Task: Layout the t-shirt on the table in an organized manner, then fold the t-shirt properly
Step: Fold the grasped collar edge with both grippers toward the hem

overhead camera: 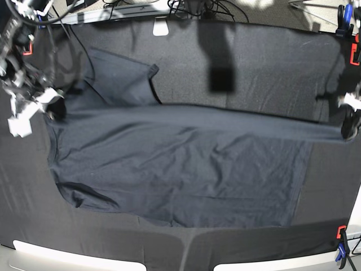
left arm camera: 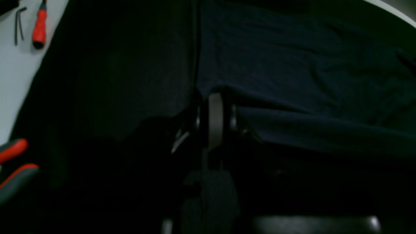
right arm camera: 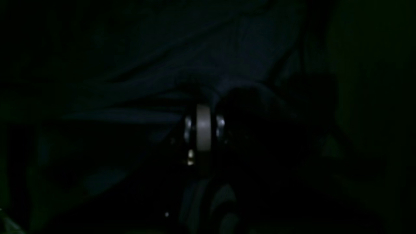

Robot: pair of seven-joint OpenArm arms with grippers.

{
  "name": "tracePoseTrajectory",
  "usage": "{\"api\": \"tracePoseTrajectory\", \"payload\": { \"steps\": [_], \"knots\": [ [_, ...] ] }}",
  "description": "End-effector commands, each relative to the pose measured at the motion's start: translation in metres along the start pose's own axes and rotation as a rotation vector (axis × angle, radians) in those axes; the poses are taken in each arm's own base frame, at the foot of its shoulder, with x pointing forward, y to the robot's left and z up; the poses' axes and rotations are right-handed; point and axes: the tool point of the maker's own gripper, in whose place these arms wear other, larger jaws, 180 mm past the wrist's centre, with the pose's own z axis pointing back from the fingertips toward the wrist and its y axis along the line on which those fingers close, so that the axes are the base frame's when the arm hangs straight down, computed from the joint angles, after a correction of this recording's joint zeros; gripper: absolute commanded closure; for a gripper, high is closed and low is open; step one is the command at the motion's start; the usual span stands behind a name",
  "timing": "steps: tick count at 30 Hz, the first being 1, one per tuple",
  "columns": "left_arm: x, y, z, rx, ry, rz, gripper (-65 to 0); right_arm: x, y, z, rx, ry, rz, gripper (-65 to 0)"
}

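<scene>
- Left wrist view: the left gripper (left arm camera: pixel 215 107) is pinched shut on the edge of the t-shirt (left arm camera: pixel 308 74), which runs off to the right in soft ridges. Keep that pinch firm.
- Right wrist view: very dark; the right gripper (right arm camera: pixel 203 125) looks clamped on shirt cloth too.
- Base view: the t-shirt (overhead camera: pixel 186 164) lies across the table (overhead camera: pixel 271 62), its far edge pulled taut between both grippers. Lower both ends evenly so the fold lands straight.

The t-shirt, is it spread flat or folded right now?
Partly folded. The t-shirt has its far edge stretched taut between the left tool and right tool, doubled over the body; one sleeve lies flat behind.
</scene>
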Motion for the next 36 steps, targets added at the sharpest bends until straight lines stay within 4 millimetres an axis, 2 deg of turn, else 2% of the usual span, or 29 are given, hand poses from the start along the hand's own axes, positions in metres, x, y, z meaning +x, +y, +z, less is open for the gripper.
{"api": "tracePoseTrajectory", "payload": {
  "steps": [1, 9, 12, 16, 20, 27, 36],
  "knots": [
    [0.018, -0.001, -0.003, -0.010, -0.053, -0.009, 0.0, 0.022, -0.005, 0.005, -0.027, -0.059, 0.030, 0.0],
    [-0.014, -0.019, -0.049, -0.067, 0.029, -0.021, 0.0, 0.034, -0.011, 0.002, -0.069, -0.102, 0.049, 0.0],
    [-0.017, -0.023, -0.062, -0.084, 0.035, -0.002, 0.0, 0.038, -0.013, 0.002, -0.078, -0.122, 0.056, 0.0],
    [-0.014, -0.018, -0.074, -0.079, 0.031, 0.028, 0.0, 0.044, -0.012, 0.002, -0.076, -0.142, 0.058, 0.0],
    [-0.010, -0.016, -0.080, -0.076, 0.022, 0.041, 0.0, 0.053, -0.016, -0.005, -0.070, -0.159, 0.032, 0.0],
    [-0.002, -0.016, -0.081, -0.076, -0.016, 0.040, 0.0, 0.065, -0.028, -0.029, -0.038, -0.165, -0.067, 0.0],
    [0.001, -0.010, -0.082, -0.040, -0.040, -0.039, 0.0, 0.058, -0.036, -0.047, -0.042, -0.128, -0.110, 0.0]
  ]
}}
